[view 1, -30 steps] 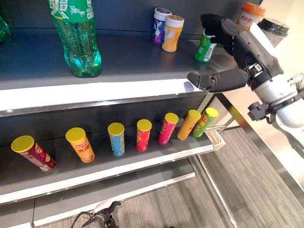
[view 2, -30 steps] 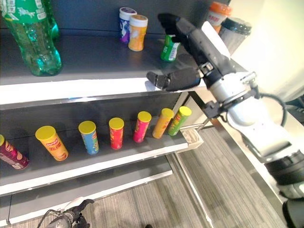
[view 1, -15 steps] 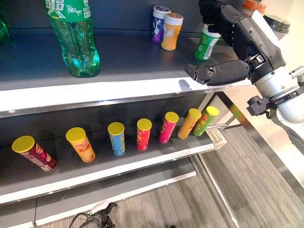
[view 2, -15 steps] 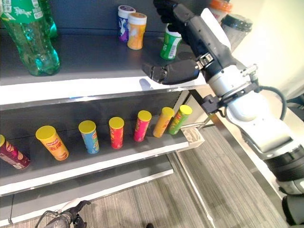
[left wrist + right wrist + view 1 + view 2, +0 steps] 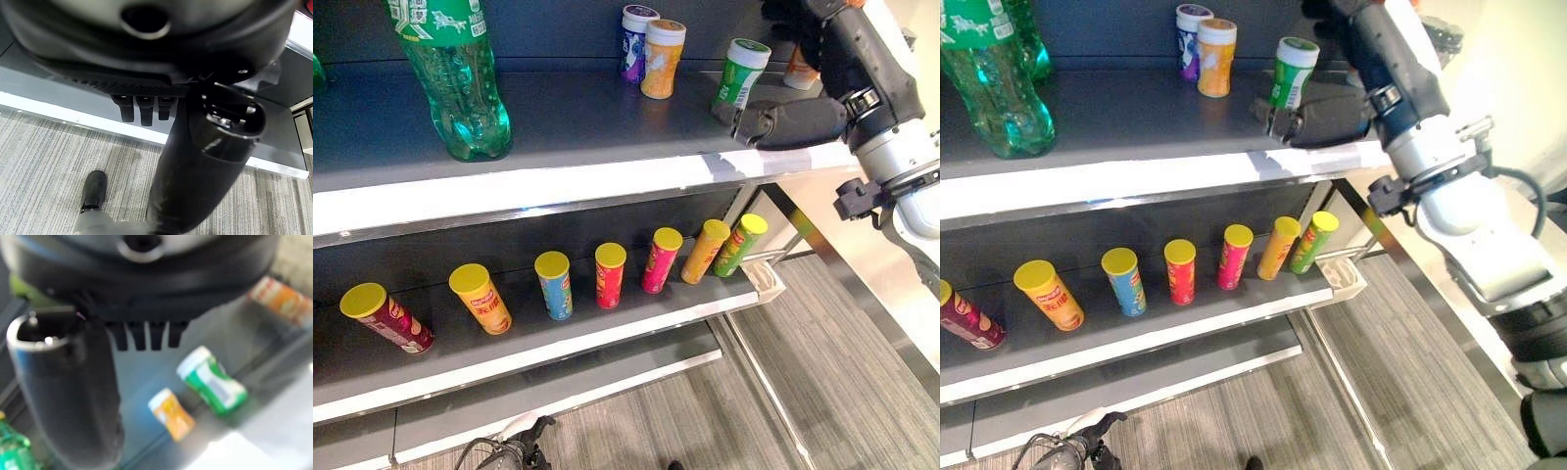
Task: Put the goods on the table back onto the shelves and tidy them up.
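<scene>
- My right hand (image 5: 793, 117) sits on the top shelf (image 5: 568, 132) with fingers relaxed, gripping nothing; the green canister (image 5: 740, 73) stands upright just beside the thumb, apart from it.
- It's green with a white lid.
- Purple canister (image 5: 633, 41) and orange canister (image 5: 662, 57) stand further back; a green soda bottle (image 5: 450, 78) is well apart.
- Lower shelf (image 5: 558, 338) has a row of yellow-lidded chip tubes (image 5: 609, 274).
- Left hand (image 5: 142, 110) hangs over the floor, fingers loose.

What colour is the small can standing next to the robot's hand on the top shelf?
The small can is green with a white lid, clearest in the left eye view.
</scene>
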Robot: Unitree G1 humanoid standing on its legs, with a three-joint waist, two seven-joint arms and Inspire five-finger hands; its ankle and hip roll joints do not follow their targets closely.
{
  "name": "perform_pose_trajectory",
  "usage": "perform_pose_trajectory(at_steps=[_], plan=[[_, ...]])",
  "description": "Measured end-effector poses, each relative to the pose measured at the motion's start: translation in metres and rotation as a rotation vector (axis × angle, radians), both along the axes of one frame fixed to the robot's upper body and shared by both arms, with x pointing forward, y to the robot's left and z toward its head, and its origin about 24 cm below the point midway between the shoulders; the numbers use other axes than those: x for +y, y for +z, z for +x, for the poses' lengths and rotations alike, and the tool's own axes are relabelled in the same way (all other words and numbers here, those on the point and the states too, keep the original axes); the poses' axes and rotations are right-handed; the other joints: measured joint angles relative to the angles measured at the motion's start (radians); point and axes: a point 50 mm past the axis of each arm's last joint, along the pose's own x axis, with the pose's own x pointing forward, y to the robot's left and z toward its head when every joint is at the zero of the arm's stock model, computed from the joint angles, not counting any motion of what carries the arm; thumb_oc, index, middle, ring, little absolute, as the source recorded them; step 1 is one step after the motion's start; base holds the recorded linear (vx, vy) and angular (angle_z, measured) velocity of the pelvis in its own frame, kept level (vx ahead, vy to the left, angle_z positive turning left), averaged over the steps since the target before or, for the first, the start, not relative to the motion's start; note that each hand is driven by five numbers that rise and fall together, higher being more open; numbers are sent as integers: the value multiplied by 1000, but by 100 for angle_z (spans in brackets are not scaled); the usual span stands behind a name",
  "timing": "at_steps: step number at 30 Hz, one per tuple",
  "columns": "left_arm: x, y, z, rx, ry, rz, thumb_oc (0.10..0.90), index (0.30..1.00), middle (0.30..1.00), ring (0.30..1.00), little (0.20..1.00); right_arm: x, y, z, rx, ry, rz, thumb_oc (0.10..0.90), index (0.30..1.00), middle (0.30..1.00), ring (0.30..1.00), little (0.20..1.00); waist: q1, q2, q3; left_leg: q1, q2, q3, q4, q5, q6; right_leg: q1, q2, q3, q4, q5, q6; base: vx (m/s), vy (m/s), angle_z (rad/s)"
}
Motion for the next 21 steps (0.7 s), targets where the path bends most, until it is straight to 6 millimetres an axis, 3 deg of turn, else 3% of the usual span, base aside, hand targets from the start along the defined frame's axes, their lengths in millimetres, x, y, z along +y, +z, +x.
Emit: perform_pose_trajectory(at_steps=[10, 21], plan=[[1, 1, 1, 0, -8, 5, 800, 900, 900, 900, 900, -3, 18, 20, -47, -70, 69, 800, 900, 900, 900, 900, 3, 10, -3, 15, 0, 1, 0, 0, 0, 15, -1, 1, 0, 0, 0, 11, -6, -1], [3, 1, 0, 3, -18, 12, 800, 900, 900, 900, 900, -8, -16, 49, 118, -149, 91, 800, 900, 900, 900, 900, 4, 21, -6, 13, 0, 0, 0, 0, 1, 14, 0, 0, 0, 0, 0, 0, 0, 0]])
